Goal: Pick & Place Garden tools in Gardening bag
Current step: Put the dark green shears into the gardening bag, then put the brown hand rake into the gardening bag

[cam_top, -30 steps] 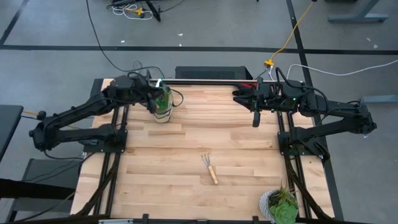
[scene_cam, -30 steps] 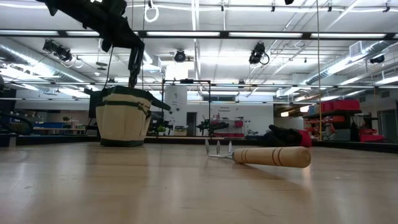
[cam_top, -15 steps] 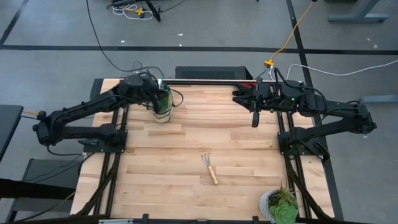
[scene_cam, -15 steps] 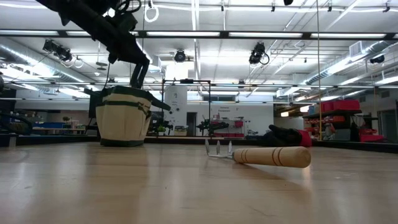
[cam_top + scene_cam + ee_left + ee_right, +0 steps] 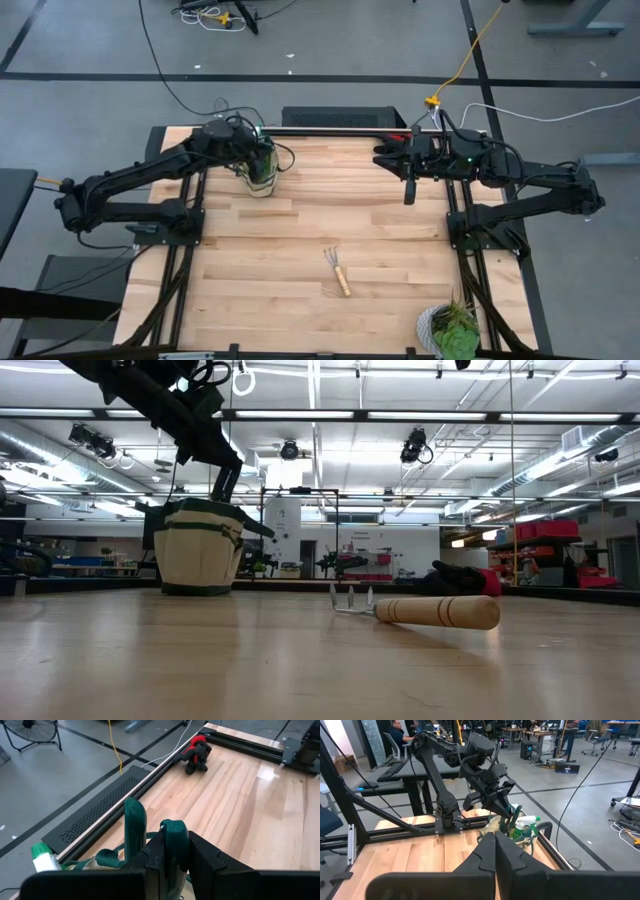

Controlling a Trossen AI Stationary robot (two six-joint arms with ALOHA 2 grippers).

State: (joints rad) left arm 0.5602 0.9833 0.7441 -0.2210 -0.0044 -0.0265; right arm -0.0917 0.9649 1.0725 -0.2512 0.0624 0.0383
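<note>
Wooden-handled rake (image 5: 338, 272) lies near centre, long axis running near-far, tines pointing far; I judge neither arm clearly nearer it. Farther off, my left gripper (image 5: 252, 158) hangs over the gardening bag (image 5: 262, 172) at far left, pinching a green-handled tool (image 5: 171, 840); right gripper (image 5: 410, 194), closed on nothing, waits far right

Overhead straight down, tabletop level across, two wrist views forward; the gardening bag (image 5: 261, 166) common to all.

Left gripper (image 5: 258, 158) now farther over bag (image 5: 262, 170).
</note>
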